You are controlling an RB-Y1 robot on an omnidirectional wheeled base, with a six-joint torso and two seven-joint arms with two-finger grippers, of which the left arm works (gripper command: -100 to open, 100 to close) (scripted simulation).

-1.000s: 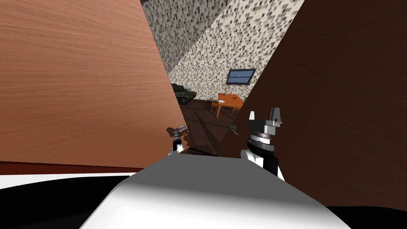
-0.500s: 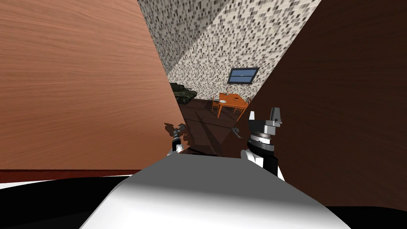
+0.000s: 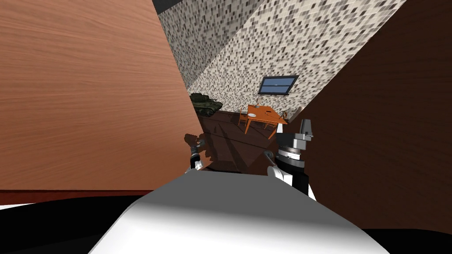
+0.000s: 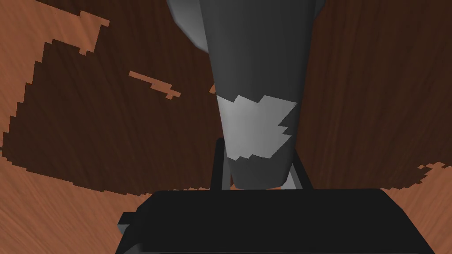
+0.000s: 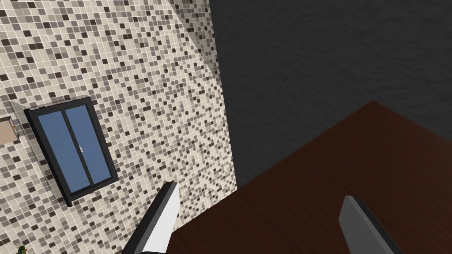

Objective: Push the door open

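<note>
Starting at the left, the first risk is the light brown wooden panel (image 3: 88,97). The left end effector (image 3: 195,151) sits right at the panel's near edge, in its own shadow. If I drive forward, it is likely to scrape along the wood or catch on that edge. In the left wrist view a grey tapering shape (image 4: 258,88) rises in front of it against the wood. I cannot tell what that shape is, nor whether this end effector is clenched or released.

The gap in the middle shows a dark floor, a green tank (image 3: 205,103), an orange table (image 3: 264,115) and a window (image 3: 278,84) on the far tiled wall. It looks narrow for my body, so pressing on too soon could wedge me between panel and door.

The door handle (image 3: 266,154) juts out just left of the right wrist and could snag that arm as the door swings. The right end effector (image 3: 293,128) is released, its two blades spread and pointing up. A push taken on those thin blades could slip off the door's free edge.

The door (image 3: 379,132), dark brown and standing partly open, lies immediately right of the right end effector and runs away to the far right. Whether they touch I cannot tell.
</note>
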